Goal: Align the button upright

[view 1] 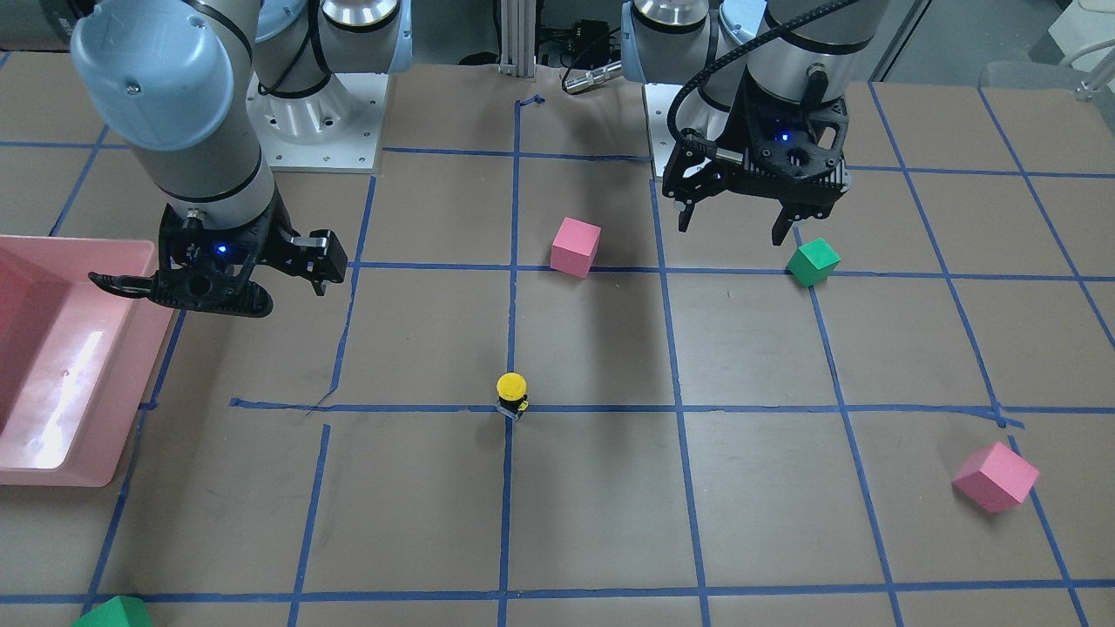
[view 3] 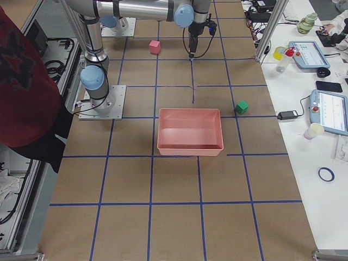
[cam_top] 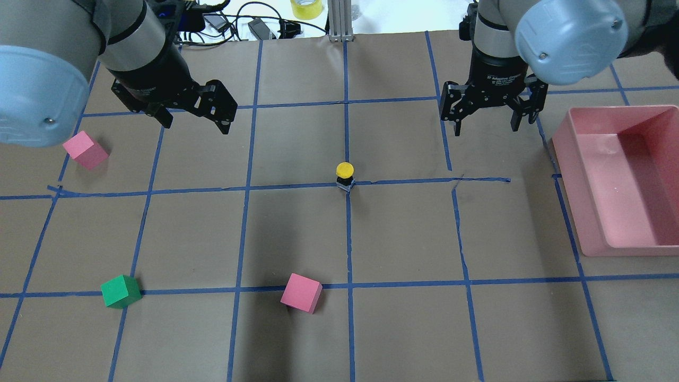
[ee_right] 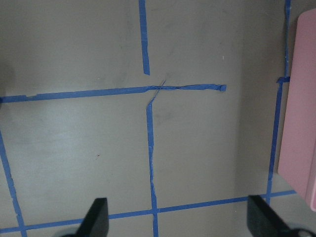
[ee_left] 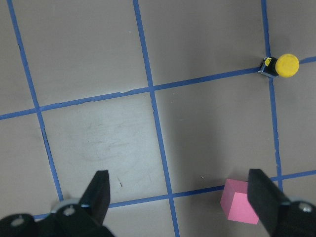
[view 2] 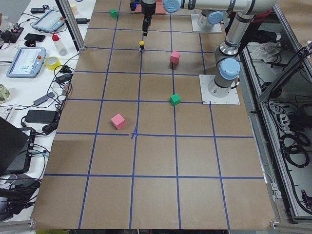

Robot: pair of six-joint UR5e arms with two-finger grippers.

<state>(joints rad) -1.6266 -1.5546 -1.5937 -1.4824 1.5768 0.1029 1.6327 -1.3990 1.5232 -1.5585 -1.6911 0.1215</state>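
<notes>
The button (view 1: 512, 394) stands upright on a blue tape crossing at the table's middle, yellow cap on top, dark base below. It also shows in the overhead view (cam_top: 345, 175) and at the top right of the left wrist view (ee_left: 281, 66). My left gripper (cam_top: 195, 121) is open and empty, raised above the table, to the button's left and nearer the robot's base. It shows too in the front view (view 1: 732, 228). My right gripper (cam_top: 487, 127) is open and empty, raised to the button's right, near the pink bin; the front view shows it as well (view 1: 218, 274).
A pink bin (cam_top: 658, 114) sits at the table's right side. One pink cube (cam_top: 301, 292) lies near the robot's base, another pink cube (cam_top: 85, 149) at the left. A green cube (cam_top: 120, 291) lies at the near left. A second green cube (view 1: 113, 614) lies beyond the bin.
</notes>
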